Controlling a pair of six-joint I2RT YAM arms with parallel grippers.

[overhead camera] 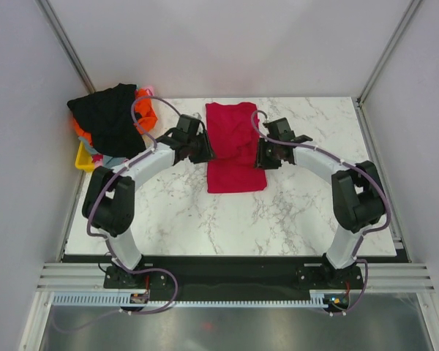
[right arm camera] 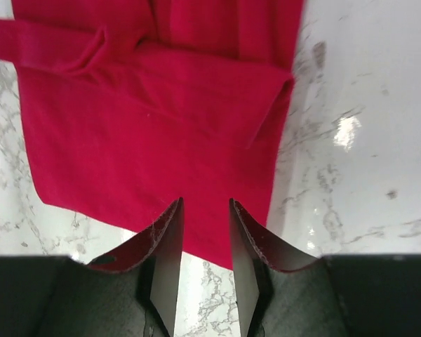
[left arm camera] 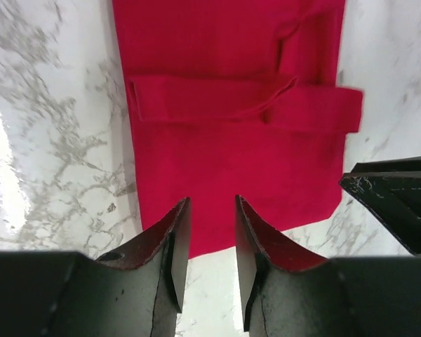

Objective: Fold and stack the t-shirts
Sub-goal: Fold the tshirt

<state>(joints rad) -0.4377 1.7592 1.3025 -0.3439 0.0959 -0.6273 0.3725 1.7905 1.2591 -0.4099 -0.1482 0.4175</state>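
The crimson red t-shirt (overhead camera: 234, 146) lies folded into a long narrow strip at the middle back of the marble table, sleeves tucked in. My left gripper (overhead camera: 205, 150) hovers at its left edge, open and empty. In the left wrist view the gripper (left arm camera: 212, 210) is above the shirt's (left arm camera: 231, 140) near edge. My right gripper (overhead camera: 263, 155) is at the shirt's right edge, open and empty. In the right wrist view the gripper (right arm camera: 205, 210) is above the shirt's (right arm camera: 161, 126) edge. A black t-shirt (overhead camera: 110, 117) tops a pile at the back left, with orange (overhead camera: 148, 113), pink (overhead camera: 148, 91) and light blue (overhead camera: 114, 159) cloth showing.
A small yellow bin (overhead camera: 83, 157) sits under the pile at the table's left edge. Grey walls close in the back and sides. The right gripper's dark finger (left arm camera: 400, 196) shows at the right of the left wrist view.
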